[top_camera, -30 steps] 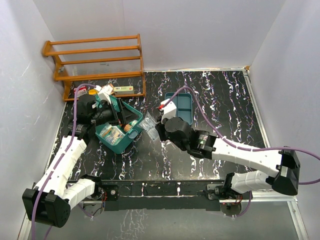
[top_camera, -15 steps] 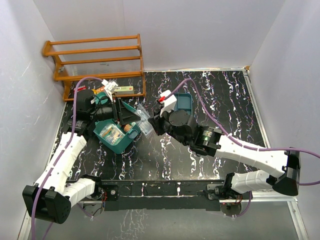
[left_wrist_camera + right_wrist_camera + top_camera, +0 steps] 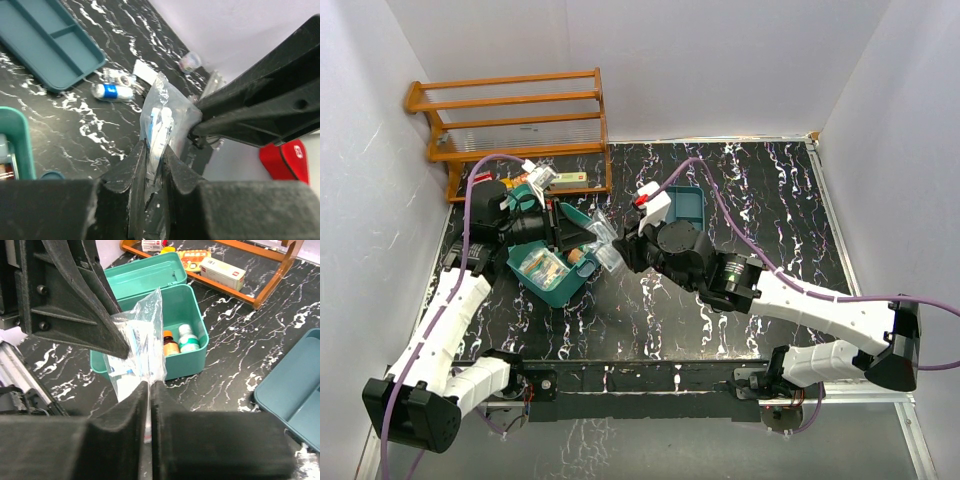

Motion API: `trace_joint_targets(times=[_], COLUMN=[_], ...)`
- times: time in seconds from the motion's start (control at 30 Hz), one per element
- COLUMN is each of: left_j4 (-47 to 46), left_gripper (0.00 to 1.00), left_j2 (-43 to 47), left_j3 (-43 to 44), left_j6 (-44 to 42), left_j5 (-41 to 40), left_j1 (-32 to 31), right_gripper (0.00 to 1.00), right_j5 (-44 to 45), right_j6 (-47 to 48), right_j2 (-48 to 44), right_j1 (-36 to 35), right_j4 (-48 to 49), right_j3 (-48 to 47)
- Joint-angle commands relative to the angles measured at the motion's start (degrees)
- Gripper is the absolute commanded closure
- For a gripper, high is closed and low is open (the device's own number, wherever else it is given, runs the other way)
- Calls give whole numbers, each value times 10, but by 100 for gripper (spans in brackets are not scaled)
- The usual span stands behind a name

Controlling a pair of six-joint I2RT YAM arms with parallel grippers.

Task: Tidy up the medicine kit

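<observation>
My left tool [image 3: 152, 150] has swung in and pinched the clear bag [image 3: 145, 330]. My right tool [image 3: 150, 385] pinches it too, so a handover beside the medicine kit [image 3: 190, 367] looks underway.

The black marbled table [image 3: 770, 200] is bearing the open medicine kit [image 3: 560, 290], a teal tray [image 3: 692, 207] and a wooden rack [image 3: 510, 122]

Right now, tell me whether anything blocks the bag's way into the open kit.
Nothing visible does. The clear bag, pinched by the left hand and the right hand, is held just beside the medicine kit, whose lid stands open.
</observation>
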State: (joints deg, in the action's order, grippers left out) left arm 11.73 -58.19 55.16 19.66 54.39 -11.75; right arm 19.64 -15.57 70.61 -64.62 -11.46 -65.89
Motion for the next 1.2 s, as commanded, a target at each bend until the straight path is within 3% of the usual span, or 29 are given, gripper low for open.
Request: trace_joint_targets(times=[0.0,0.17,0.3,0.5,0.7,1.03,1.17], left_j4=[46,137,219,340,368,390,387], left_gripper=[97,96,97,96,96,96,95], left_j2=[20,13,-6,-71,-113,-171,-199], left_j3=[27,54,92,171,173,164,160], left_j6=[-67,-118,-157,-243,-263,-290,-285], left_j5=[-75,-192,-295,-380,-344,-300,-230], left_j1=[2,3,3,8,29,99,120], right_gripper=[60,44,41,41,42,44,44], right_j5=[71,170,143,79,30,-20,-61], right_j6=[-22,-56,-57,-54,-27,-4,14], right_j2=[-4,16,42,48,44,68,71], right_j1=[-1,5,35,92,143,149,151], right_j4=[10,-24,-38,-52,-50,-54,-64], right_j3=[1,12,-3,2,15,-1,-14])
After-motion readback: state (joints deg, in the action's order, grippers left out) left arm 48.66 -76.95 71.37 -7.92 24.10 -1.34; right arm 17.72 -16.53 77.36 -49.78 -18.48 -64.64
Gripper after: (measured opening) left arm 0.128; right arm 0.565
